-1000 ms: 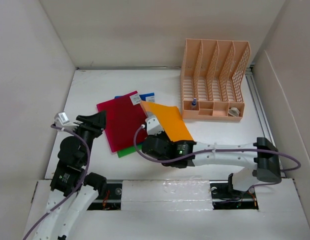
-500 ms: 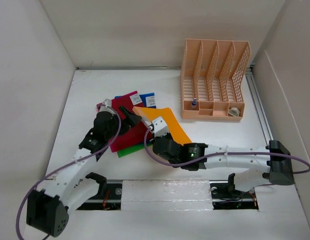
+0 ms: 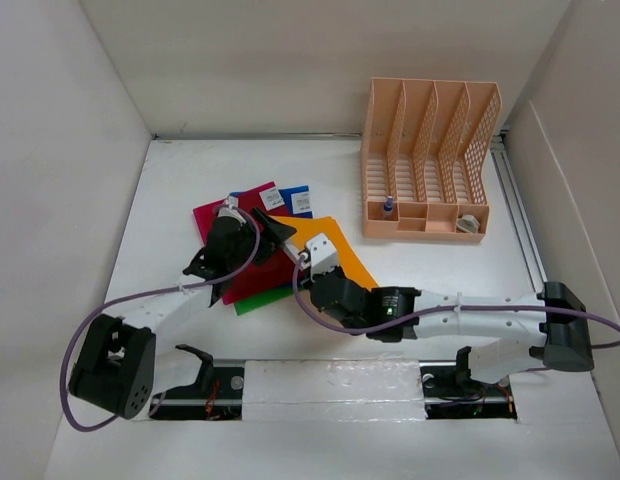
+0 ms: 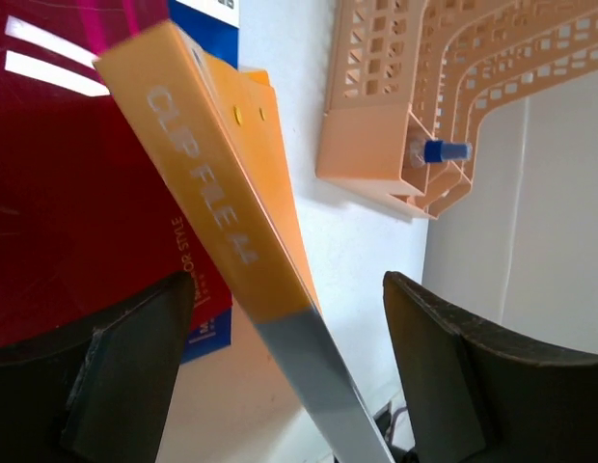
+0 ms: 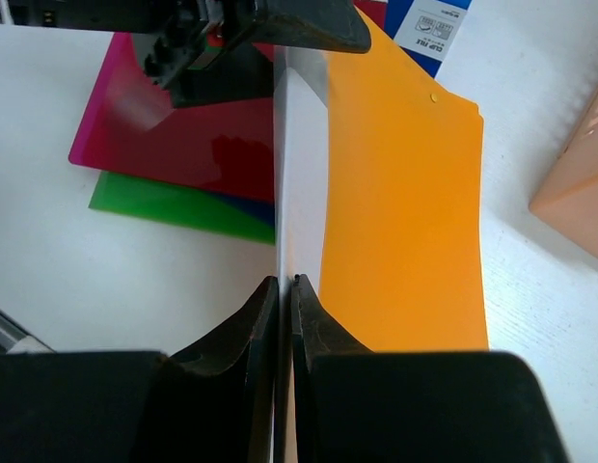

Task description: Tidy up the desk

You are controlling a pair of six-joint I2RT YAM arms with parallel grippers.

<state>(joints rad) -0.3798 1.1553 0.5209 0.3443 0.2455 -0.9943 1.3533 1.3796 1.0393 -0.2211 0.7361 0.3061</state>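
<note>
The desk [image 3: 170,180] is a white tabletop. My right gripper [image 3: 308,262] is shut on the pale spine of an orange clip file [image 3: 340,250] and holds it tilted above the desk; in the right wrist view the jaws [image 5: 285,285] pinch that spine beside the orange cover [image 5: 405,212]. My left gripper [image 3: 270,232] is open, and its fingers straddle the far end of the same file [image 4: 222,222] without touching it. A red folder [image 3: 230,215] lies on green [image 3: 255,300] and blue [image 3: 298,194] ones.
A peach slotted file rack [image 3: 430,160] stands at the back right with a small blue-capped item [image 3: 388,206] in its front tray. A taped metal rail [image 3: 330,385] runs along the near edge. White walls surround the desk.
My left arm has swung from the left side to the folders, and its open jaws now straddle the orange file. My right gripper has shifted the file slightly.
</note>
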